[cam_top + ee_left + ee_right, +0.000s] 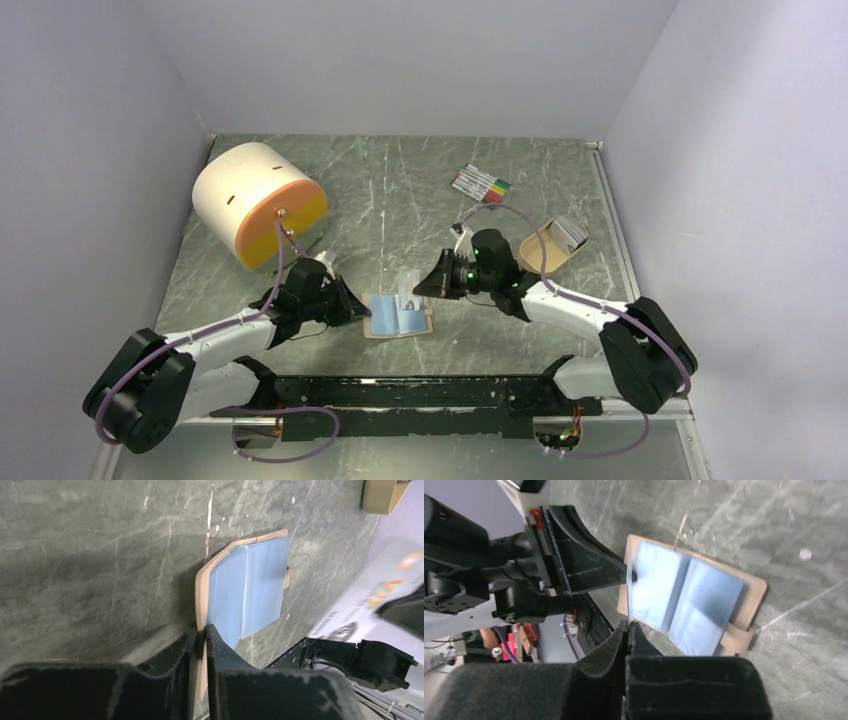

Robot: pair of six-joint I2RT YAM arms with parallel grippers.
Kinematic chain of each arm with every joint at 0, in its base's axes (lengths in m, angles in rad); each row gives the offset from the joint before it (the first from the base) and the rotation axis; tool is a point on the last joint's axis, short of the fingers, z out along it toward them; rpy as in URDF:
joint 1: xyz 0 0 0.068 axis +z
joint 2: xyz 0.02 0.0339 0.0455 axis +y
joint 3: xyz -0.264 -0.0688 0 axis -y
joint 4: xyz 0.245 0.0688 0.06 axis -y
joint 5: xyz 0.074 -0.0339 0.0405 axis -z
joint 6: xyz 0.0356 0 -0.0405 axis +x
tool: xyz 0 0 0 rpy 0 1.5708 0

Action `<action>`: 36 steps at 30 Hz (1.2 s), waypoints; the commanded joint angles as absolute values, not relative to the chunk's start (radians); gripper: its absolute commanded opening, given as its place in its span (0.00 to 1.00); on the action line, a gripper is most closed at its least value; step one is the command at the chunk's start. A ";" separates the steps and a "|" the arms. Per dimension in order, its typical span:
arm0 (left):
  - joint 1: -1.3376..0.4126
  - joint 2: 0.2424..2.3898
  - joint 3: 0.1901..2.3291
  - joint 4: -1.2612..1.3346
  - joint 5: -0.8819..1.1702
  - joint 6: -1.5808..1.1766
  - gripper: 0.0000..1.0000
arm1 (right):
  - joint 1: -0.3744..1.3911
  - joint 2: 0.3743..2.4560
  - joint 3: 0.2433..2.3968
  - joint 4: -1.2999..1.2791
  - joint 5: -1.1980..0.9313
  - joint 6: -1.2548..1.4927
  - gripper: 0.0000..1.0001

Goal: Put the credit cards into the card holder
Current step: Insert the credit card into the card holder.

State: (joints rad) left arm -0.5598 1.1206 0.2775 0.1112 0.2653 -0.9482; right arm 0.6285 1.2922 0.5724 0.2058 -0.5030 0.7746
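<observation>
counter (400, 180): green, pale-veined | drum (258, 203): white, orange face, lay on its side at 10 o'clock | marker pens (481, 184): bundled, 1 o'clock | tray (533, 254): tan, 3 o'clock

"Is there any writing here that can be read?"

"None. The closest is a line of dark print with orange marks on a white panel (370, 590), just right of the card holder (250, 590) in the left wrist view. It is too blurred to make out a single letter."

"And the marker pens?"

"The marker pens (481, 184) lie well beyond the card holder on the counter (400, 190), too small to show any label. The credit cards (570, 234) in the tray (538, 256), off to the card holder's right, show dark bands only, nothing legible."
</observation>
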 commanded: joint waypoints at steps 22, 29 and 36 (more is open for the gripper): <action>-0.562 1.143 0.292 0.085 0.260 -0.922 0.20 | 0.672 1.642 0.464 0.603 -0.577 0.879 0.01; -0.564 1.150 0.301 0.082 0.264 -0.913 0.22 | 0.673 1.694 0.437 0.696 -0.623 0.930 0.01; -0.565 1.156 0.304 0.087 0.261 -0.911 0.19 | 0.672 1.704 0.426 0.694 -0.648 0.930 0.01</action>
State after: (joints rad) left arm -0.5598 1.1522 0.2794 0.0841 0.2642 -0.9272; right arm 0.6651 1.6848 0.4351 0.6659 -0.6212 0.9276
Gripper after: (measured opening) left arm 0.196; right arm 0.015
